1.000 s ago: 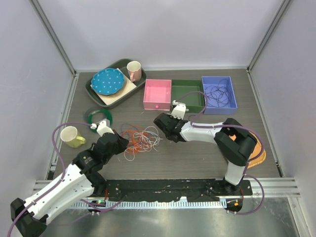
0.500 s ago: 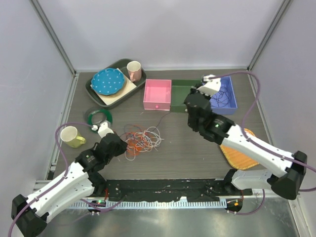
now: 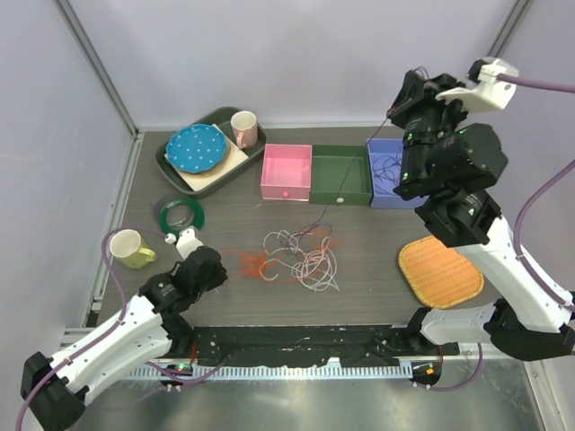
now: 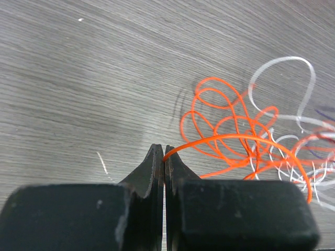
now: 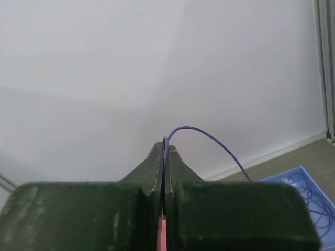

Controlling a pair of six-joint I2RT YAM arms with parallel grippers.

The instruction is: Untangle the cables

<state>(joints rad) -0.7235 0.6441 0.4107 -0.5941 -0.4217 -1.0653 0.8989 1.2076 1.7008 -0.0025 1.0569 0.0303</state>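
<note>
**Cables pulled apart between two clenched grippers**

Cables (image 3: 301, 260) were seen as a loose tangle of thin loops on the table (image 3: 377, 296), in front of the row of boxes and between the two arms. An orange cable (image 4: 225, 136) was bunched at the tangle's left side in small overlapping curls. A white cable (image 4: 285, 58) was looped beside and across it, and purple strands were mixed in toward the right. One purple cable (image 5: 187, 127) was drawn up out of the tangle, past the green box (image 3: 355, 196), to the raised right arm. A green coil (image 3: 178, 213) was laid apart from the tangle, near the left edge.

The left gripper (image 4: 164, 150) was clenched low over the table, with the orange cable pinched between its closed fingers. The right gripper (image 5: 165, 146) was clenched high up near the back wall. The purple cable was nipped at its tips and arched away to the right.

Three boxes were set side by side at the back. A pink box (image 3: 287, 190) was placed on the left, the green box in the middle and a blue box (image 3: 384, 201) on the right, partly hidden by the right arm. Purple loops (image 3: 388, 171) were held in the blue box. A dark tray (image 3: 171, 162) was set at the back left, and a blue plate (image 3: 196, 148), a pale board (image 3: 225, 171) and a pink cup (image 3: 243, 128) were carried on it. A yellow mug (image 3: 130, 249) was stood by the left arm, and a woven mat (image 3: 440, 269) was laid on the right.
</note>
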